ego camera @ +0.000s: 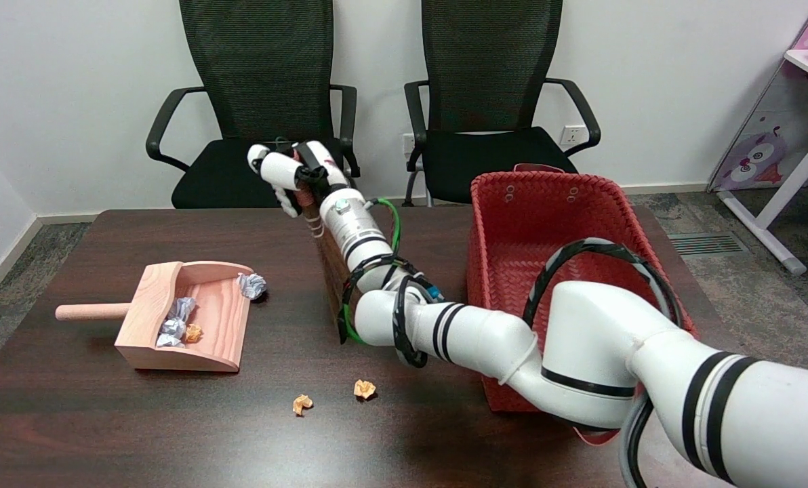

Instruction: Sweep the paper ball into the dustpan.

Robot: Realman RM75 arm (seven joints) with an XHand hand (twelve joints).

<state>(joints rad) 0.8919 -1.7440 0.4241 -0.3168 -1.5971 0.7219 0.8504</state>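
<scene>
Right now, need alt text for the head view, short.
The right hand is raised over the table's far side, gripping what looks like a wooden brush. At left, a wooden dustpan holds crumpled paper, one grey ball sits at its mouth, and two orange paper balls lie loose nearby.

My right hand [289,177] is raised above the far side of the dark table [72,407], and it holds the top of a wooden brush [329,264] which hangs down under my wrist. The wooden dustpan [173,318] lies at the left with crumpled paper balls inside it; one grey ball [251,285] is at its open edge. Two orange paper balls [301,404] [364,388] lie on the table in front. A red woven basket [546,224] stands at the right.
</scene>
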